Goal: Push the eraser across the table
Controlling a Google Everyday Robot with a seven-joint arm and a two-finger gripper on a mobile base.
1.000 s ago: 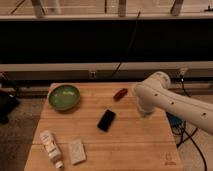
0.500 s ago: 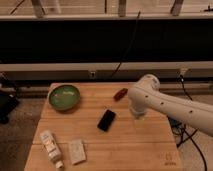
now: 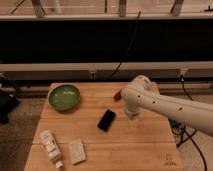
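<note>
The eraser (image 3: pixel 106 120), a flat black rectangular block, lies near the middle of the light wooden table (image 3: pixel 150 145). My white arm reaches in from the right over the table. My gripper (image 3: pixel 131 115) hangs well above the tabletop, a short way to the right of the eraser and apart from it. It holds nothing that I can see.
A green bowl (image 3: pixel 64 96) stands at the back left. A small red oblong object (image 3: pixel 117 96) lies behind the eraser, partly behind my arm. A white bottle (image 3: pixel 51 148) and a pale beige block (image 3: pixel 77 151) lie at the front left. Cables hang off the table's right side.
My arm and gripper have moved left across the table, closer to the eraser. The eraser and the other objects have not moved.
</note>
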